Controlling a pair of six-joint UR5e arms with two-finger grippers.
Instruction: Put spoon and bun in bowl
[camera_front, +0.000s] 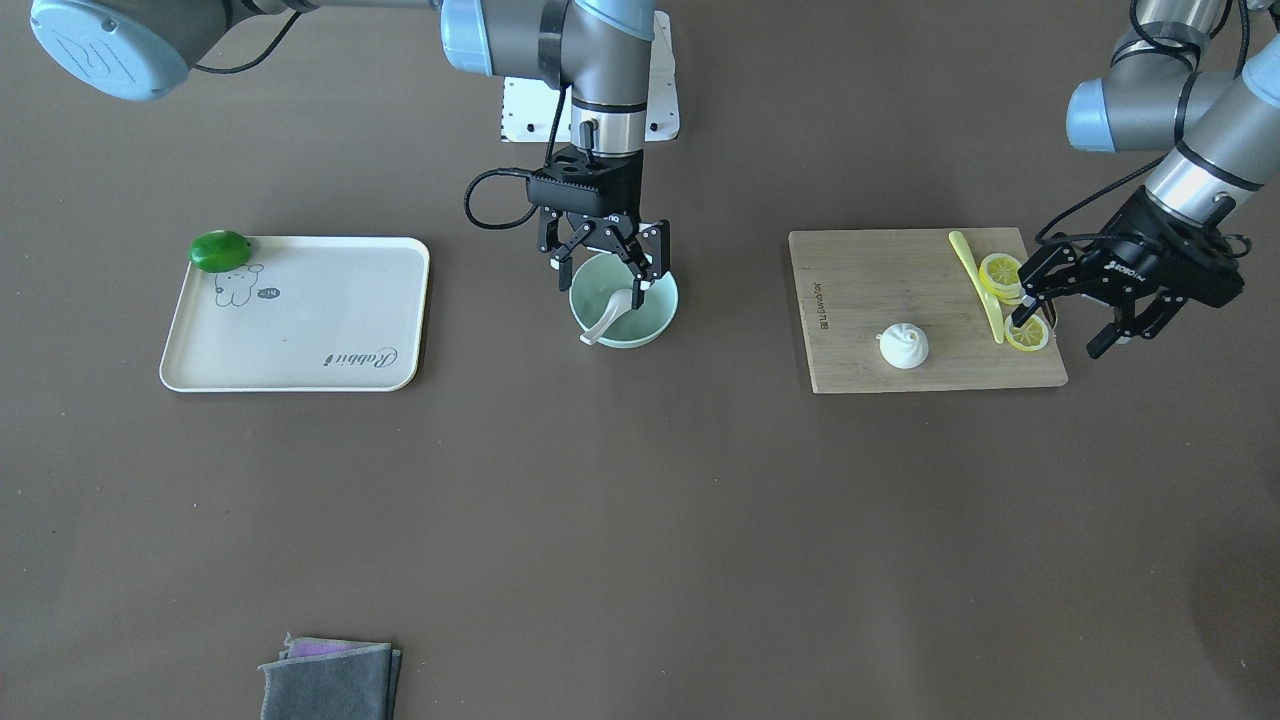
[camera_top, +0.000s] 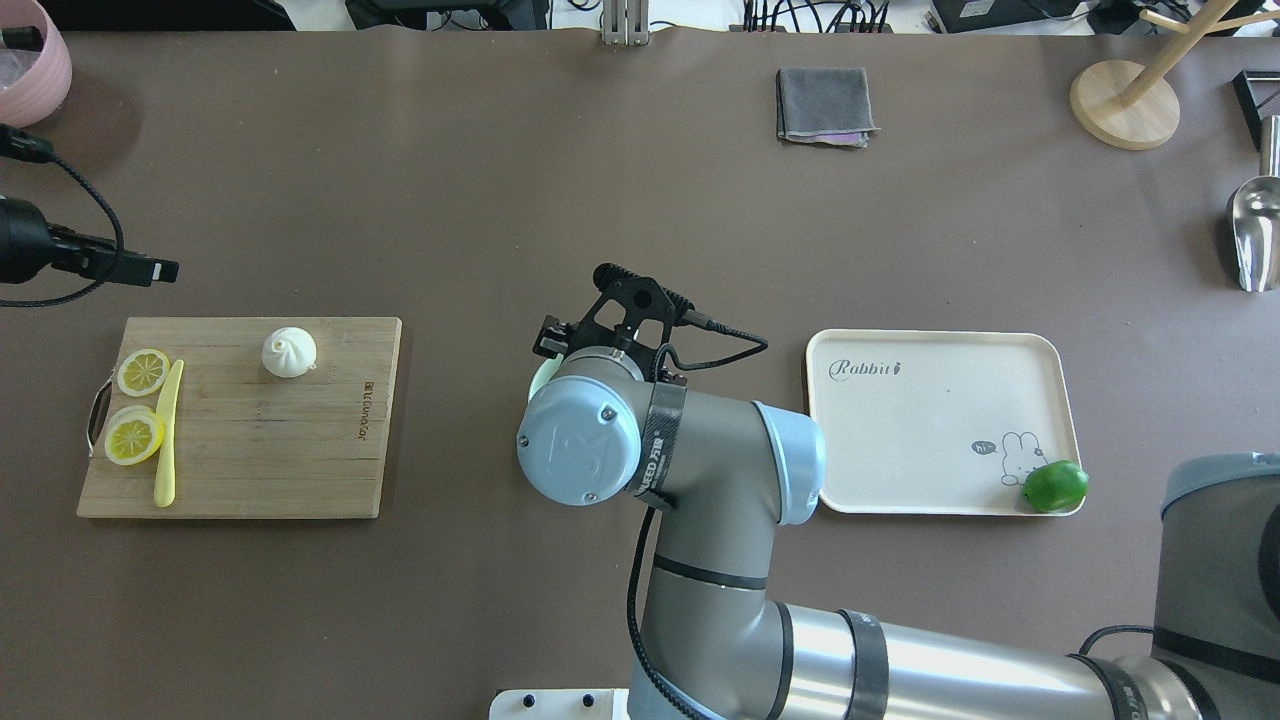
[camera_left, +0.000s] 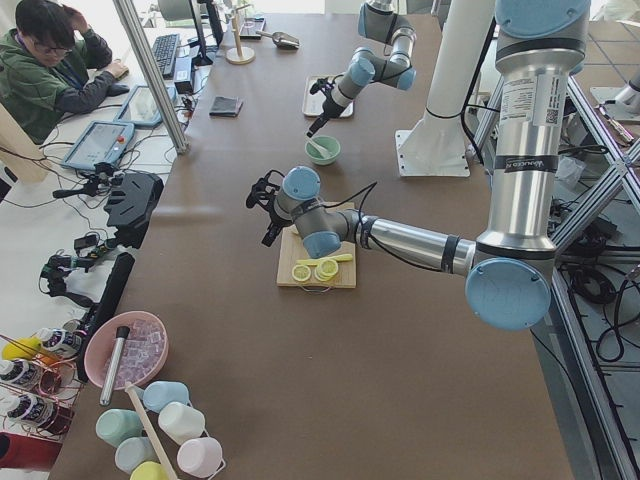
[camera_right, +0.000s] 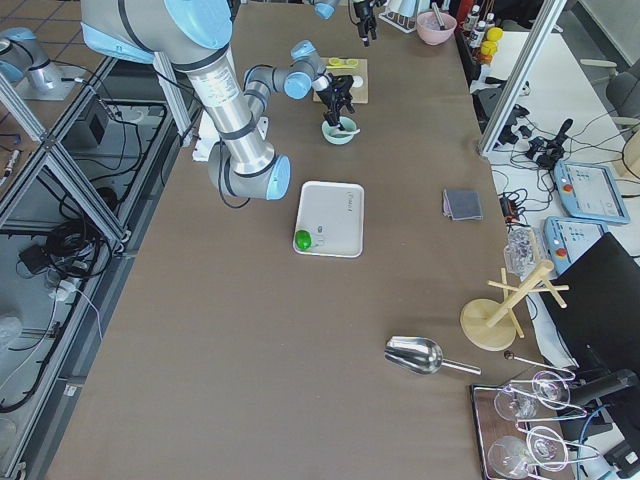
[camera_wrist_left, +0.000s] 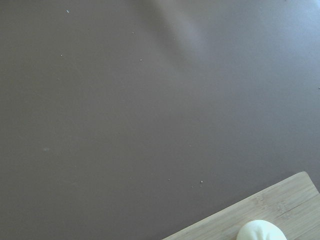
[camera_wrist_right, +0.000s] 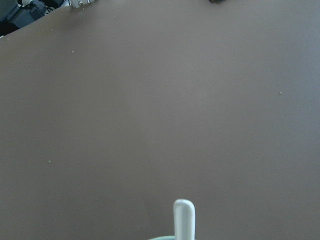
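Note:
The white spoon (camera_front: 603, 322) lies in the mint-green bowl (camera_front: 640, 328), its handle leaning over the rim toward the front. My right gripper (camera_front: 605, 285) hangs just above the bowl, open, fingers spread on either side of the spoon. The right wrist view shows the spoon handle (camera_wrist_right: 183, 219). The white pleated bun (camera_front: 904, 346) sits on the wooden cutting board (camera_front: 870, 280); it also shows from overhead (camera_top: 289, 352) and at the bottom of the left wrist view (camera_wrist_left: 261, 231). My left gripper (camera_front: 1060, 335) is open and empty, raised over the board's end by the lemon slices.
Two lemon slices (camera_front: 1001, 272) and a long yellow-green utensil (camera_front: 978, 285) lie on the board. A cream tray (camera_front: 300, 330) with a green lime (camera_front: 220, 250) on its corner stands on the bowl's other side. A folded grey cloth (camera_front: 330, 682) lies at the table's front.

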